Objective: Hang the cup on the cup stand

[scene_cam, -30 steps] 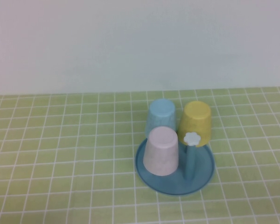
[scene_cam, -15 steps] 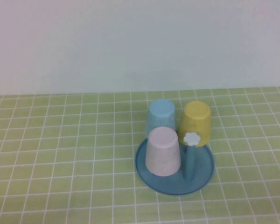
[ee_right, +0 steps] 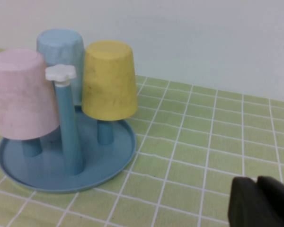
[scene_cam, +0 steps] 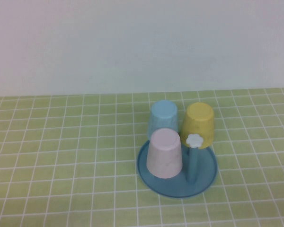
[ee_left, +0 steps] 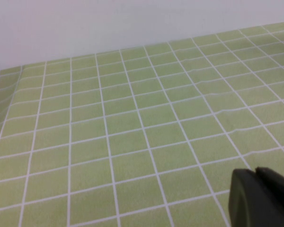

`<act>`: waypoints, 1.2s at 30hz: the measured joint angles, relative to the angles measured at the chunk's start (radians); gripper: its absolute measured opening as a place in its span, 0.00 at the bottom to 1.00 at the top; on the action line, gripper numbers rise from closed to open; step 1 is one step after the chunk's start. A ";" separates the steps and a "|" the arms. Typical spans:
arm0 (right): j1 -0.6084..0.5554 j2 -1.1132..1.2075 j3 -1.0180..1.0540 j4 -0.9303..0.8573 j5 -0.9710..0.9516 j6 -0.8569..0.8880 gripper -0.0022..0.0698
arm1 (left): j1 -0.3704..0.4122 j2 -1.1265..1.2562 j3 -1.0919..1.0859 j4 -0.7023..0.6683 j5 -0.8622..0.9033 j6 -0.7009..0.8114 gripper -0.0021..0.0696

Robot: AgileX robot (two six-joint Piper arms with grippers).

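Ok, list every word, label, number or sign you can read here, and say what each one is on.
None: no readable text in any view.
pink cup, blue cup, yellow cup: plain, upside down on the pegs.
cup stand: plain blue; its one free peg has a blank white flower knob.
green tablecloth: white grid lines only.
left gripper, right gripper: shut, plain black, away from the stand.

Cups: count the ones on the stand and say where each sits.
3, each upside down on a peg of the cup stand: pink cup front left, light blue cup behind it, yellow cup back right. One front peg stands bare.
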 joint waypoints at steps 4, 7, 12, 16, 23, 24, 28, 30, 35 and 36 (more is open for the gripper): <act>0.000 0.000 0.000 0.000 0.000 0.000 0.08 | 0.000 0.000 0.000 0.000 0.000 0.000 0.03; 0.000 0.000 0.000 -0.002 0.000 0.000 0.08 | 0.000 0.000 0.000 0.000 0.000 0.000 0.03; 0.000 0.000 0.000 -0.002 0.000 0.000 0.08 | 0.000 0.000 0.000 0.000 0.000 0.000 0.03; 0.000 0.000 0.002 -0.002 0.000 0.000 0.08 | 0.000 0.000 0.000 0.000 0.000 0.000 0.03; 0.000 0.000 -0.002 0.594 0.097 -0.571 0.08 | 0.000 0.000 0.000 0.000 0.000 0.000 0.03; 0.000 0.000 -0.006 0.755 0.115 -0.700 0.08 | 0.000 0.000 0.000 0.000 0.000 0.000 0.03; 0.000 0.000 -0.027 1.324 0.222 -1.310 0.08 | 0.000 0.000 0.000 0.000 0.000 0.000 0.03; 0.000 -0.005 -0.028 1.494 0.267 -1.500 0.08 | 0.000 0.000 0.000 0.000 0.000 0.000 0.03; 0.000 -0.057 -0.028 1.614 0.301 -1.649 0.08 | 0.000 0.000 0.000 0.000 0.000 0.000 0.03; 0.000 -0.061 -0.028 1.619 0.301 -1.649 0.08 | 0.000 0.000 0.000 0.000 0.000 0.000 0.03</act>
